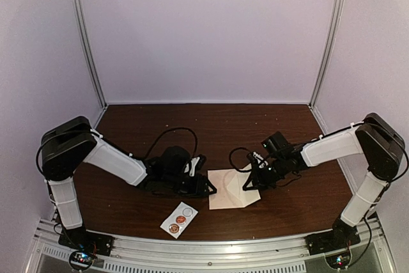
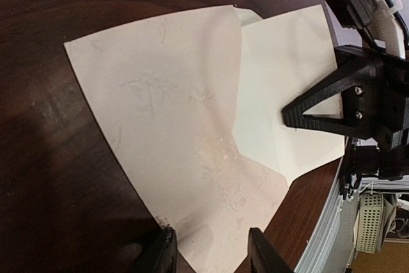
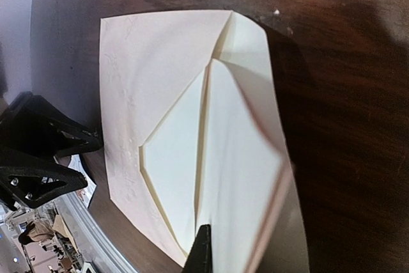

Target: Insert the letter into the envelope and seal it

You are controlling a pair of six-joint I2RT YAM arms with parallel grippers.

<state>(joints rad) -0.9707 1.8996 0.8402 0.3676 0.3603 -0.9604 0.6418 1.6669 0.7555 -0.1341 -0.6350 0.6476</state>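
Pale pinkish-cream envelope [image 1: 223, 197], faint floral print; dark brown wood-grain table [image 1: 192, 119].

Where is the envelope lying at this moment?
In the top view, the envelope lies near the front edge of the table, between the left gripper and the right gripper.

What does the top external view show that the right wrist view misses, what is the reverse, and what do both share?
Only the top view: the left arm and right arm whole, and two round stickers by the front edge. Only the right wrist view: the envelope with its inner folds and flap edges, close up. Both: the envelope, the table, the left pincer at the envelope's edge and the shut right pincer over it.
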